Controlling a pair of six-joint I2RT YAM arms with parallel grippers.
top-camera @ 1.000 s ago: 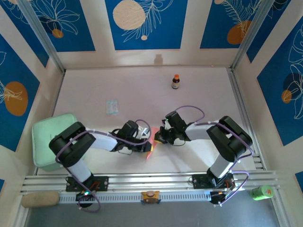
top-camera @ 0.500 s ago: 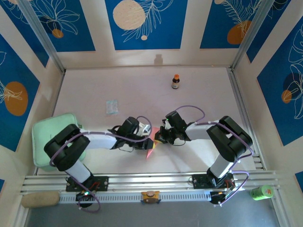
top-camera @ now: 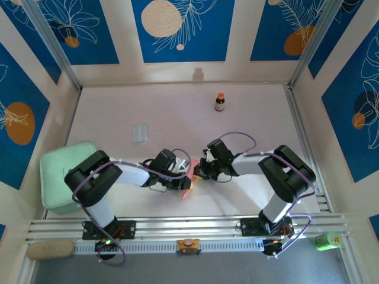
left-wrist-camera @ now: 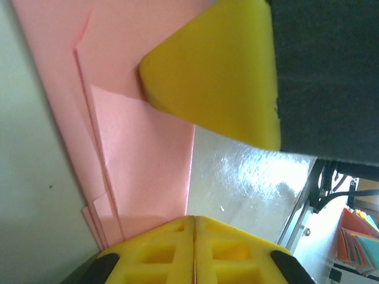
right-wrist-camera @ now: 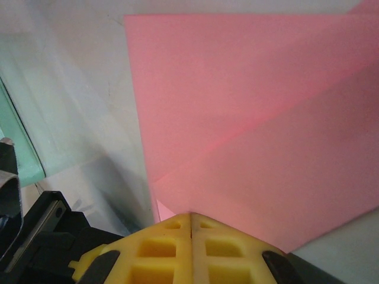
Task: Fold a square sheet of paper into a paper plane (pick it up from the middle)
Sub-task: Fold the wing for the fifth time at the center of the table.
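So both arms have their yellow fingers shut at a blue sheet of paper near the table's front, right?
Not blue: the sheet of paper is salmon-pink, as the right wrist view shows. The left gripper and right gripper are both shut at it.

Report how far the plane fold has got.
Done: the paper shows stacked layers and diagonal creases. In hand: the left gripper and right gripper, both shut, sit at its edges; pinching or pressing, I cannot tell. Left: no slim, sharp-tipped dart yet, so more folds seem due.
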